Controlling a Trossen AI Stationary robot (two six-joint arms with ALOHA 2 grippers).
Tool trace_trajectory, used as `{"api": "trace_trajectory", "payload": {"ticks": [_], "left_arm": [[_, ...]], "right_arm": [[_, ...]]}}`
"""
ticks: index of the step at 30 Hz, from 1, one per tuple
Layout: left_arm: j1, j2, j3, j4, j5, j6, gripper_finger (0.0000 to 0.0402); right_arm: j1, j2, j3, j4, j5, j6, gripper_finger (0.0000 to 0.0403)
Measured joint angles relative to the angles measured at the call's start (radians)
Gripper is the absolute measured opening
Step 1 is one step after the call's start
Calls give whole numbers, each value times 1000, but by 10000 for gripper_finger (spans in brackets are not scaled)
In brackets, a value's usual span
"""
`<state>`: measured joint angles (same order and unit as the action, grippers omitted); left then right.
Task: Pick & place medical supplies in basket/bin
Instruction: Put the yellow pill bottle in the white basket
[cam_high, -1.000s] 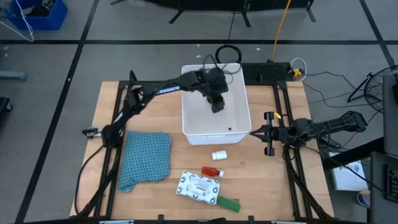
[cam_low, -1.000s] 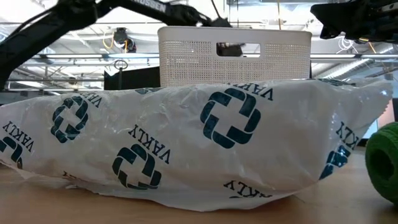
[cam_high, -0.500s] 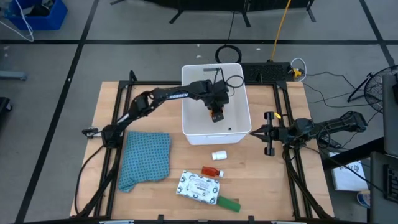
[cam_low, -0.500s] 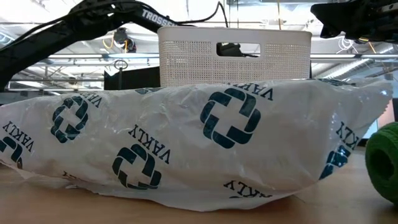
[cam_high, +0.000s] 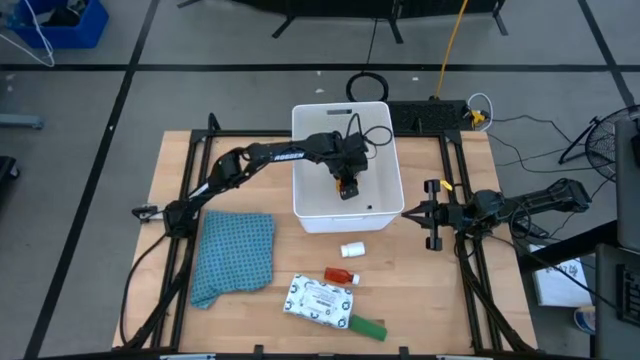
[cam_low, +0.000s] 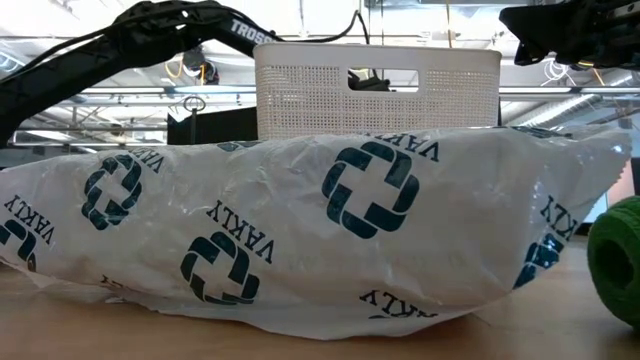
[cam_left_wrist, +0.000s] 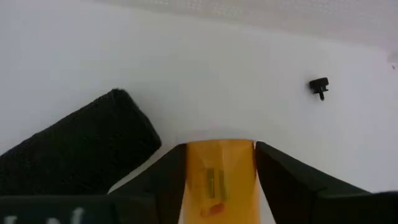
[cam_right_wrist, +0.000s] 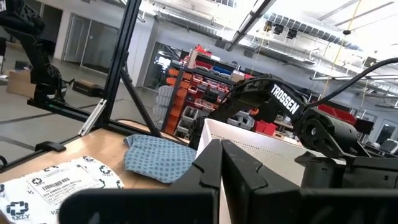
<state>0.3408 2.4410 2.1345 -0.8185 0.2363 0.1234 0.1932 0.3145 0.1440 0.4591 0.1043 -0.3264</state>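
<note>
Left gripper (cam_high: 346, 187), fingers clamped on the orange piece (cam_left_wrist: 217, 180), reaches down inside the white tub (cam_high: 302, 205), whose floor lies just below it. On that floor, a black block (cam_left_wrist: 74, 152) lies just beside the held piece and a small black item (cam_left_wrist: 319, 87) well apart from it. Right gripper (cam_high: 432, 214), fingers together, waits outside the tub's right wall; printed packet (cam_high: 320, 301), red-orange bottle (cam_high: 341, 276) and white cylinder (cam_high: 352, 250) lie on the table (cam_high: 250, 160) nearer the front edge than the left gripper.

The table (cam_high: 250, 185) looks like pale matt wood with visible grain. The tub (cam_high: 310, 205) is smooth white plastic, its end wall finely perforated. The packet (cam_low: 320, 230) is glossy, crinkled plastic film. The cloth (cam_high: 235, 255) is soft woven fabric. The arms' frames look matt black metal.
</note>
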Motion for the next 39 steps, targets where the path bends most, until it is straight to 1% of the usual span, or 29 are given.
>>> {"api": "trace_trajectory", "payload": {"ticks": [6,9,14,17,21,26,29,34,36,39], "left_arm": [[-5,-30,-2,-6,-2,33,256],[-10,-72,-2,-17,-38,64,282],[-23,-225,-2,-101,-124,107,308],[-29,-328,-1,-127,-140,106,314],[-32,-414,1,-104,-127,88,301],[-37,-411,0,-107,-129,77,264],[-41,-370,0,-100,-125,68,235],[-53,-246,-1,-86,-129,67,196],[-57,-193,-1,-69,-129,69,186],[-60,-109,-1,-57,-113,80,186]], "right_arm": [[0,0,0,-10,0,0,0],[0,0,0,-11,0,-4,0],[0,0,0,-15,0,-7,0],[0,0,0,-15,0,-14,0],[0,0,0,7,0,-12,0],[0,0,0,9,0,2,0],[0,0,0,8,0,7,0],[0,0,0,8,0,3,0],[0,0,0,8,0,2,0],[0,0,0,5,0,1,0]]}}
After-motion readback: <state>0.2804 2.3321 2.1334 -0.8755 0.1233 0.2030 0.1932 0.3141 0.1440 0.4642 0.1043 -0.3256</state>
